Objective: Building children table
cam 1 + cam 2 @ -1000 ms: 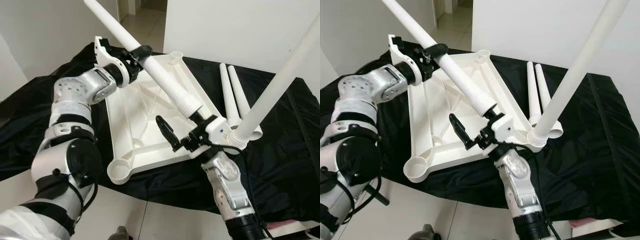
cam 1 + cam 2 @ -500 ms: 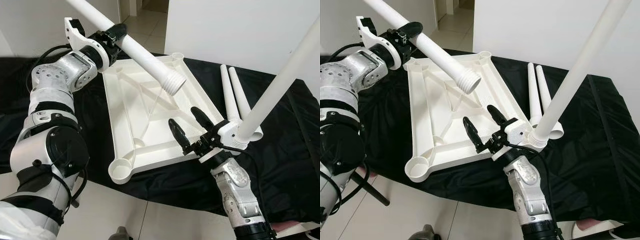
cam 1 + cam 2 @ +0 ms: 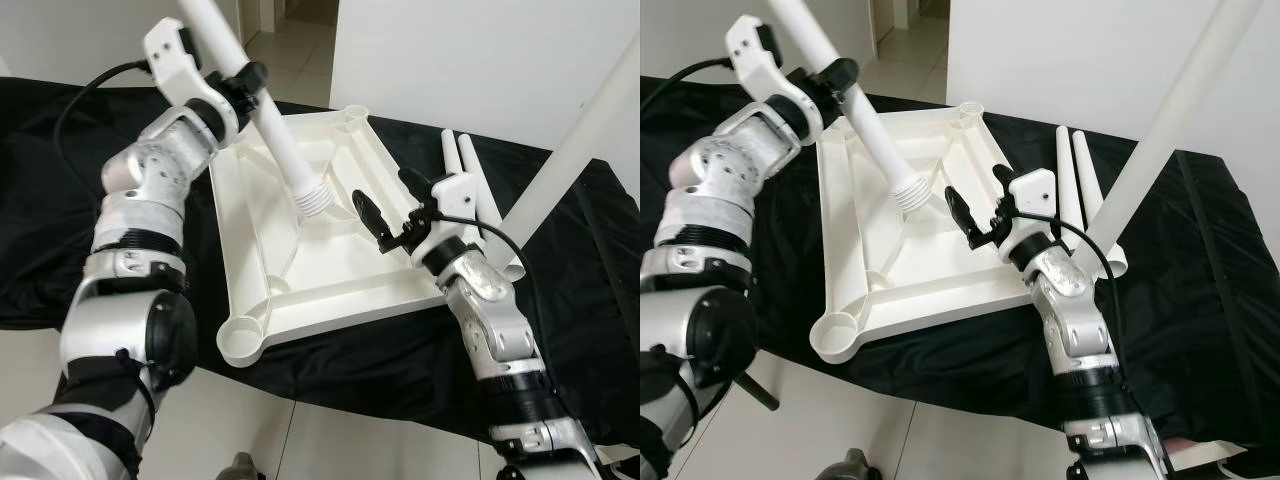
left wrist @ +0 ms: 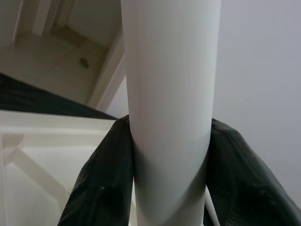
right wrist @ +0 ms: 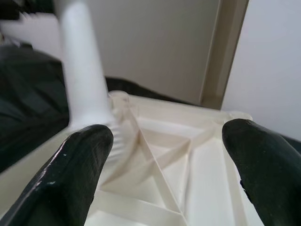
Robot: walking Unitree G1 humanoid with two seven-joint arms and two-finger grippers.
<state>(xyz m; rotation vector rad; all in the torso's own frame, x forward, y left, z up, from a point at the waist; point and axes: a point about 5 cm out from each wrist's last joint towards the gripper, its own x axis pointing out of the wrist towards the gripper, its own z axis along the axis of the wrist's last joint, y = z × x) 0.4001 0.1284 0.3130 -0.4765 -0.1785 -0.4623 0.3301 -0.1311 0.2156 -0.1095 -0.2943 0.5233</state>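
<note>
A black-draped surface fills the frame, the upturned white tabletop (image 3: 300, 230) at centre. The left gripper (image 3: 240, 88), upper left, pinches a table leg (image 3: 268, 130) — threaded end tilted down toward centre. The right gripper (image 3: 390, 205), fingers spread, hovers just right of that end.

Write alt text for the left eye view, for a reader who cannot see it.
The left gripper holds a white table leg steeply tilted, its threaded end down over the upside-down white tabletop lying on a black cloth. The right gripper hovers open beside that end. One leg already stands in a corner; two more lie on the cloth.
</note>
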